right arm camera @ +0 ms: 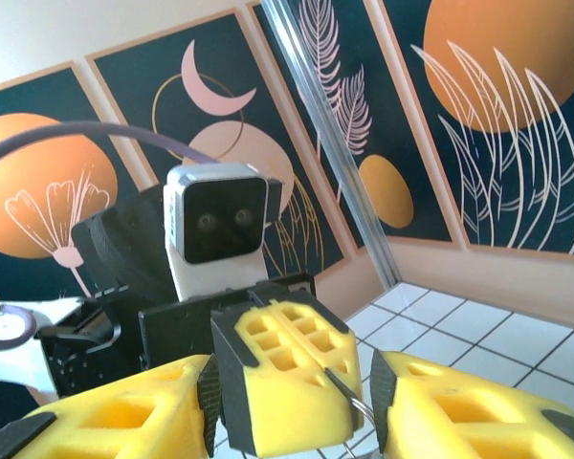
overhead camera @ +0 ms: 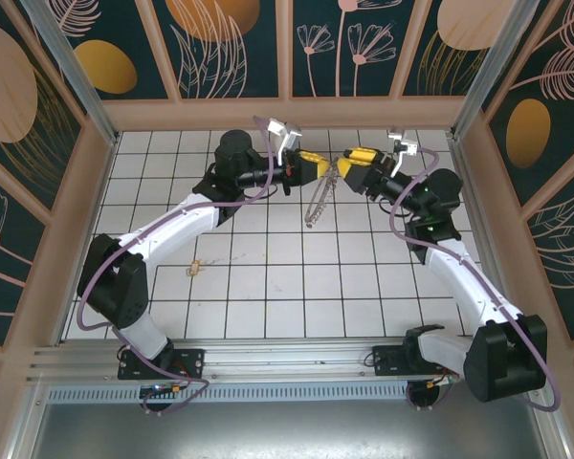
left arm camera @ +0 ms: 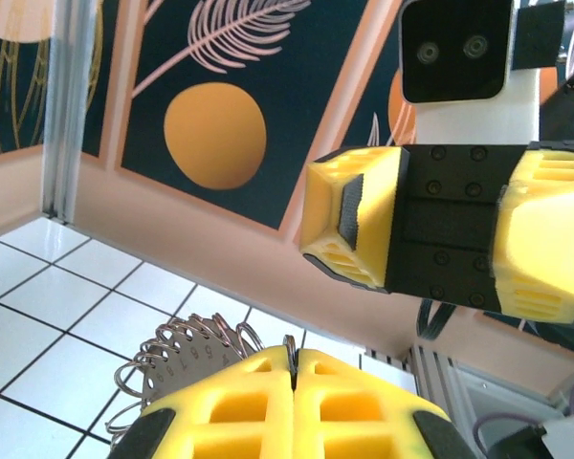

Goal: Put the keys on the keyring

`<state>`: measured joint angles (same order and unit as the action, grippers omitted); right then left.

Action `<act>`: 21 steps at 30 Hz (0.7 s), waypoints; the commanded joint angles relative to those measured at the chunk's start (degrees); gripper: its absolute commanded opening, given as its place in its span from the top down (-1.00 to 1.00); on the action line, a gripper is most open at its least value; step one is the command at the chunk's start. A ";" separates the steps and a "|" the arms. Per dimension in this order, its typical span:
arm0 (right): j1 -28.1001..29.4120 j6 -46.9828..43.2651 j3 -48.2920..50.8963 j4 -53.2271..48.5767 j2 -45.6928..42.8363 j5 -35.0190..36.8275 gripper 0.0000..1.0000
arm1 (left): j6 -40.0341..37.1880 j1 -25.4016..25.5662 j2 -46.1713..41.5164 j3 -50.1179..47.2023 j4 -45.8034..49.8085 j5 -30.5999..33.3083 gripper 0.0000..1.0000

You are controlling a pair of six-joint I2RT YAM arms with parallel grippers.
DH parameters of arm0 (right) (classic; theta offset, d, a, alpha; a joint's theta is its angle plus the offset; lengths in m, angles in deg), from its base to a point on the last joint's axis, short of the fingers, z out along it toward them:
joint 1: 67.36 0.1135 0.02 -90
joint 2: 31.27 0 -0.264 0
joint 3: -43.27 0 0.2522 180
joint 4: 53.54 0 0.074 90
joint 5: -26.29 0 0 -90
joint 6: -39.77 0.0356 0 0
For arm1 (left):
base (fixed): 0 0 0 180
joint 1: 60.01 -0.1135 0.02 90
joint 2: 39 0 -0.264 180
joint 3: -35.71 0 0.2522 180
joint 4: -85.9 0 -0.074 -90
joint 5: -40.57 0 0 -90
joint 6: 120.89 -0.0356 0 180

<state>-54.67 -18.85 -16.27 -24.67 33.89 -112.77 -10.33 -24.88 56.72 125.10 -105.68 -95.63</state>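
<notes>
My left gripper [overhead camera: 318, 169] is raised over the back of the tiled floor, shut on the thin keyring [overhead camera: 316, 203]. The ring hangs below it with its silvery fringe. In the left wrist view the ring's wire [left arm camera: 294, 346] pokes up between the closed yellow fingers [left arm camera: 230, 402], and the fringed pieces [left arm camera: 187, 356] fan out to the left. My right gripper [overhead camera: 350, 161] faces the left one, open. Its two fingers [right arm camera: 459, 411] stand either side of the left gripper's tip [right arm camera: 287, 373], beside the ring wire [right arm camera: 349, 402]. The small brass key [overhead camera: 195, 269] lies alone on the floor at the left.
Wooden walls with dark painted panels [overhead camera: 287, 43] enclose the tiled floor [overhead camera: 297, 277]. Aluminium posts [overhead camera: 72, 67] stand at the back corners. Both arm bases sit on the rail [overhead camera: 287, 359] at the near edge.
</notes>
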 commanded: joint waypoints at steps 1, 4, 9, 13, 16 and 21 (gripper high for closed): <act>-0.55 -1.37 1.17 -0.43 -1.13 -4.39 0.06 | -3.64 -0.48 -1.77 2.84 2.67 -3.78 1.00; -0.50 -0.50 2.07 0.34 -0.67 -5.16 0.00 | -3.66 -0.48 -1.83 3.03 2.80 -4.73 1.00; -0.54 1.29 3.32 2.78 0.46 -5.88 0.06 | -3.43 -0.44 -2.20 2.94 2.82 -5.76 1.00; -0.54 2.08 4.13 3.84 1.01 -5.55 0.11 | -3.06 -0.45 -2.56 2.75 2.39 -6.18 1.00; -0.51 2.79 4.56 4.87 1.32 -5.52 0.11 | -2.41 -0.43 -2.86 2.41 1.45 -6.69 1.00; -0.53 3.54 4.75 5.88 2.02 -5.26 0.09 | -0.90 -0.50 -3.08 1.70 -0.68 -7.66 1.00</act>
<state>-54.95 -16.45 -11.92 -22.68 35.47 -116.99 -12.27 -24.88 56.28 126.09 -102.49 -101.31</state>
